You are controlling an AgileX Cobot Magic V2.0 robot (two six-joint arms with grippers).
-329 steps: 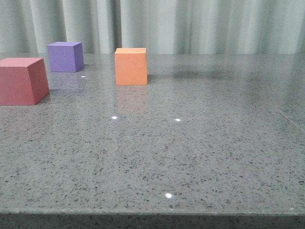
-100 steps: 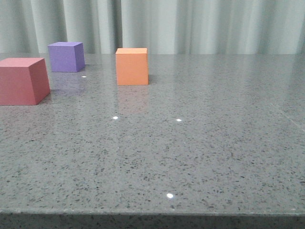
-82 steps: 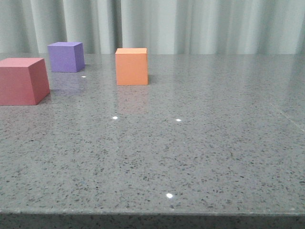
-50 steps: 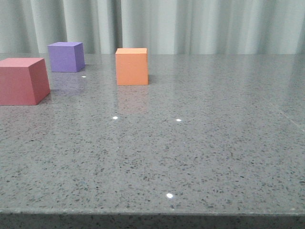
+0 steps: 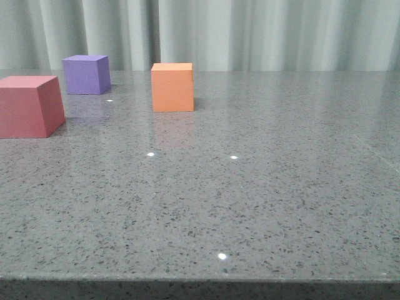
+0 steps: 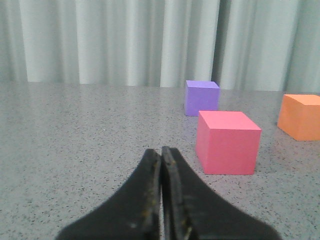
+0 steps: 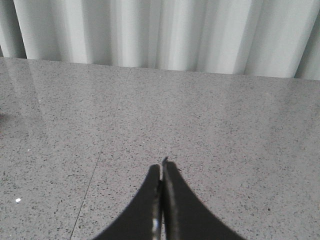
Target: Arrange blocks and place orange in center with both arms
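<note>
Almost nothing has changed over the last few seconds in the front view: the matte red cube [image 5: 28,106], the matte purple cube [image 5: 85,74] and the matte orange cube [image 5: 172,87] sit where they sat in every earlier picture, apart from a tiny wobble of the camera, and a faint dark reflection on the far right of the grey speckled tabletop [image 5: 250,206] has faded away. This suggests that the arranging has not begun. The orange cube stands to the right of the other two, well apart from the red one and nowhere near the gap of bare tabletop [image 5: 65,100] between red and purple, where it belongs. Neither arm shows in the front view. In the wrist views the left gripper [image 6: 161,152] has its dark pointed fingers pressed together on nothing, low over the table and facing the red cube, and the right gripper [image 7: 161,167] is likewise closed and empty over bare stone. Both will probably have to spread before any block can be taken
</note>
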